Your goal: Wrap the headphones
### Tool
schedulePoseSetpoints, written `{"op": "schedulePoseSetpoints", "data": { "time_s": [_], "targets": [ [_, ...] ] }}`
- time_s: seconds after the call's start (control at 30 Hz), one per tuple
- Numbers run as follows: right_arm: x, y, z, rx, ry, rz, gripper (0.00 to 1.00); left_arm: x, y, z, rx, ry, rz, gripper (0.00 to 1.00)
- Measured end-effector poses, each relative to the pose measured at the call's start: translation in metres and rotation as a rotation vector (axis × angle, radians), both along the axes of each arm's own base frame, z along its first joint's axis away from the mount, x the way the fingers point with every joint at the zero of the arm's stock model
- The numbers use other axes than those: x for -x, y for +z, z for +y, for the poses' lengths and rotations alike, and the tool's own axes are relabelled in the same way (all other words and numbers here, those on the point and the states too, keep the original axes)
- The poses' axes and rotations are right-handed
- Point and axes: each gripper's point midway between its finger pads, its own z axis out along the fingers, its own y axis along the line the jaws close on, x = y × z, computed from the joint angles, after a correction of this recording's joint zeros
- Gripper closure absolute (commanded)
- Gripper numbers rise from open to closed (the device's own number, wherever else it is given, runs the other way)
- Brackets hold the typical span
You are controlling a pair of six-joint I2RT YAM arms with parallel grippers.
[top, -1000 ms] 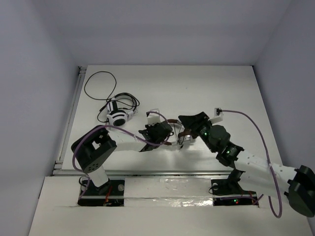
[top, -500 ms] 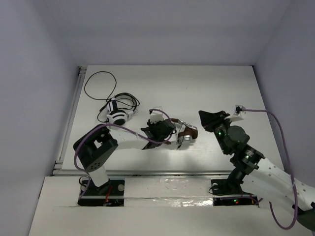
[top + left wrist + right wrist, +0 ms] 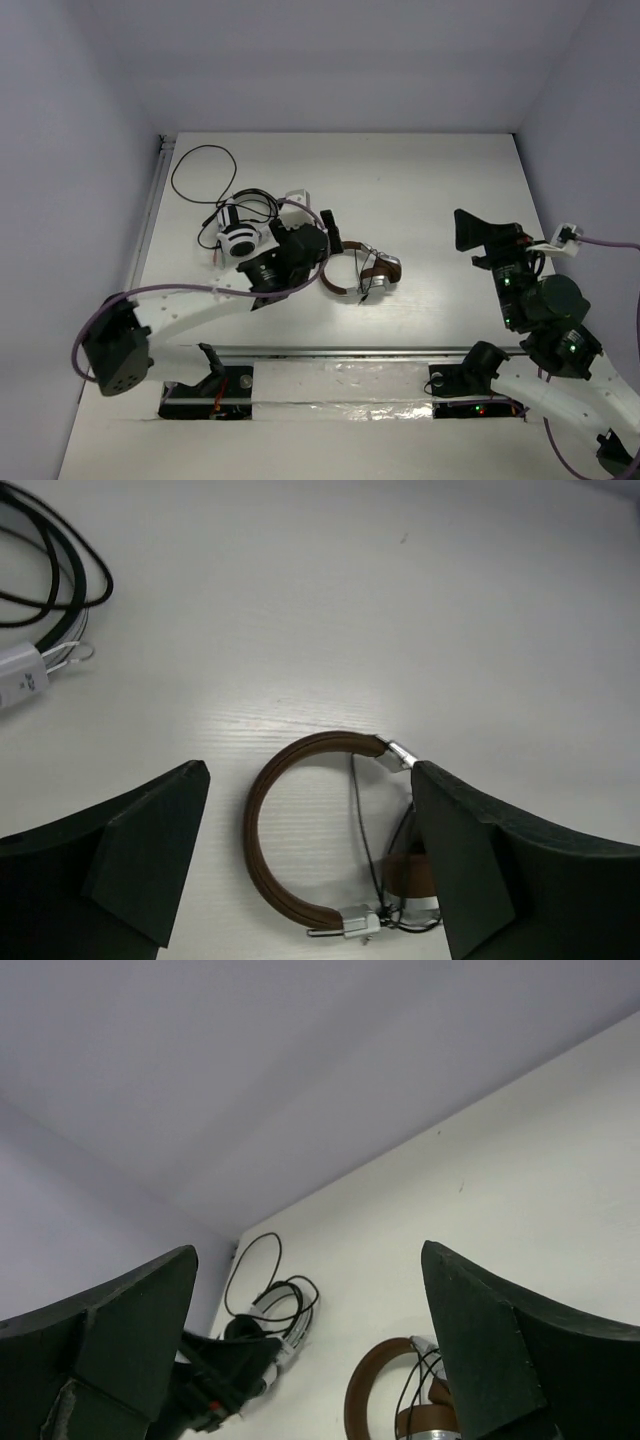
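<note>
The headphones [image 3: 362, 271] lie flat on the white table, near its middle. The brown headband [image 3: 262, 820] curves to the left, and the brown pads and silver cups [image 3: 412, 878] are stacked at the right, with the thin dark cable bunched around them. My left gripper [image 3: 328, 235] hovers just left of the headband, open and holding nothing. In the left wrist view the headband sits below the gap of the left gripper [image 3: 310, 772]. My right gripper [image 3: 487, 236] stands open, far to the right of the headphones [image 3: 385, 1400]. In the right wrist view the right gripper [image 3: 310, 1255] is empty.
A second headset, white and black [image 3: 240, 237], lies at the back left by my left wrist. Its loose black wire [image 3: 200, 170] loops toward the corner. A metal rail [image 3: 148, 230] runs along the table's left edge. Purple cables trail from both arms.
Both grippers were at the headphones one second ago. The left one has let go, opened and risen straight up. The right arm has swung away to the right and opened. The headphones now lie free.
</note>
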Motion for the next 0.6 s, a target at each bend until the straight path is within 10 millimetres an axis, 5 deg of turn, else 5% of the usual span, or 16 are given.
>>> {"op": "schedulePoseSetpoints", "data": {
  "time_s": [0.13, 0.3, 0.47, 0.6],
  "targets": [
    [0.005, 0.003, -0.009, 0.007, -0.018, -0.007, 0.0, 0.011, 0.061, 0.012, 0.114, -0.035, -0.101, 0.02],
    [0.002, -0.009, -0.007, 0.051, -0.019, 0.013, 0.0, 0.029, 0.121, 0.036, 0.238, -0.055, -0.211, 0.01],
    [0.001, -0.015, -0.006, 0.068, -0.019, 0.025, 0.0, 0.046, 0.152, 0.062, 0.308, -0.066, -0.283, 0.01],
    [0.002, -0.014, -0.007, 0.064, -0.019, 0.021, 0.0, 0.051, 0.148, 0.07, 0.307, -0.075, -0.3, 0.01]
  ]
}}
